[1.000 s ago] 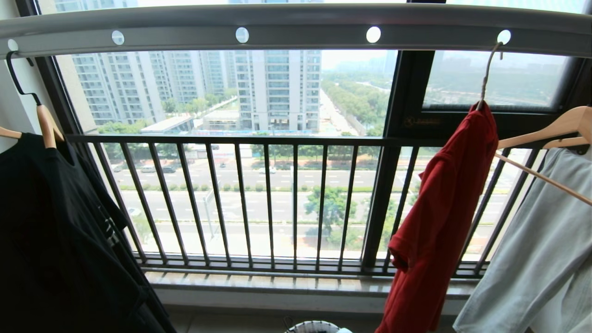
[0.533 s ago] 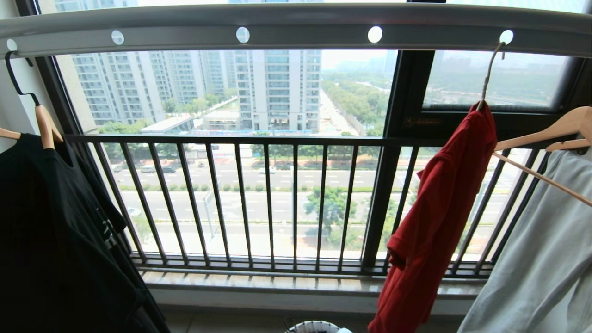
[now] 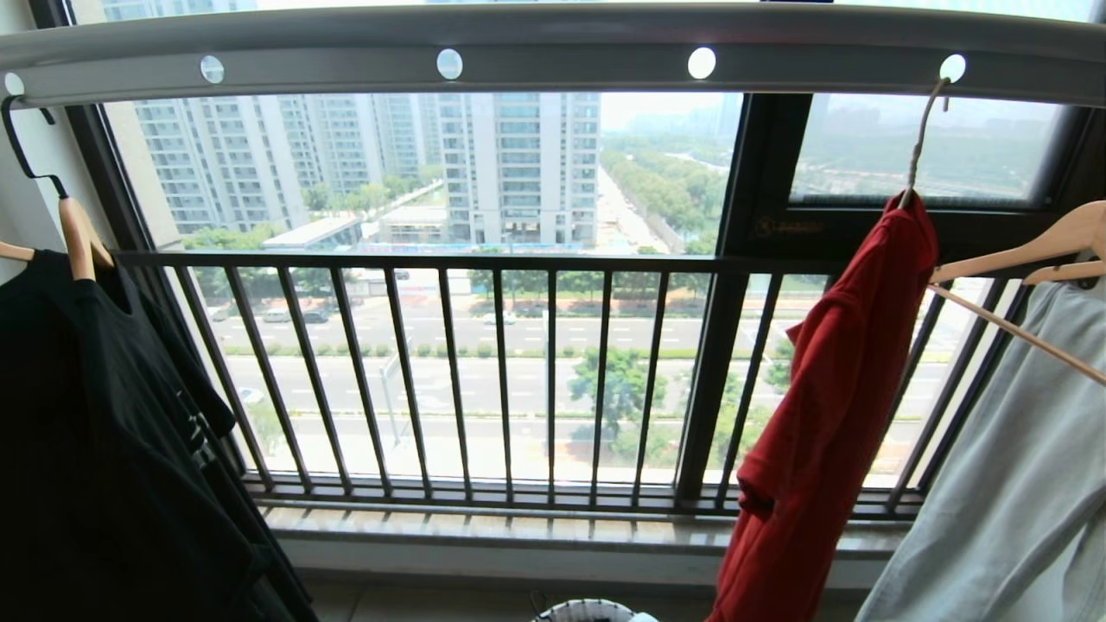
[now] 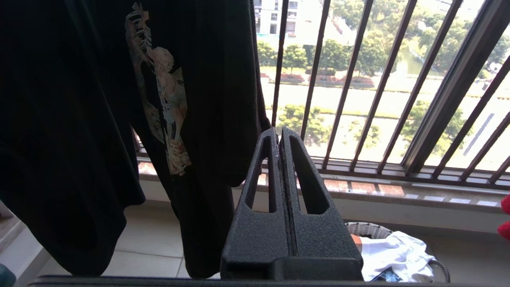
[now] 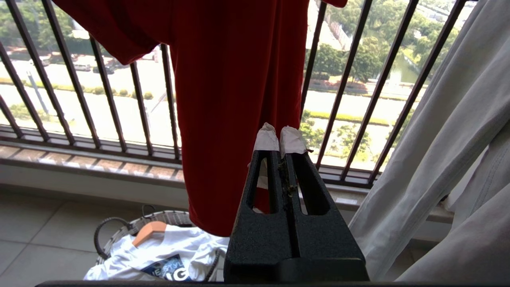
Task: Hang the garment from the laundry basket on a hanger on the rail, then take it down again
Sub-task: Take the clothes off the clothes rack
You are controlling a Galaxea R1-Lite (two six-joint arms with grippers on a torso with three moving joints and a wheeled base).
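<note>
Red short-sleeved T-shirt hangs by thin wire hanger from the grey holed rail, right; take-down comes next. Left gripper and right gripper are both closed, empty.

Looking out from the head camera, I see the grey rail running across the top with its row of round holes. The red T-shirt hangs from the thin white hanger, hooked in the rail's rightmost visible hole. A black T-shirt hangs at far left, a pale garment at far right. The laundry basket rim peeks in at the bottom edge.
</note>
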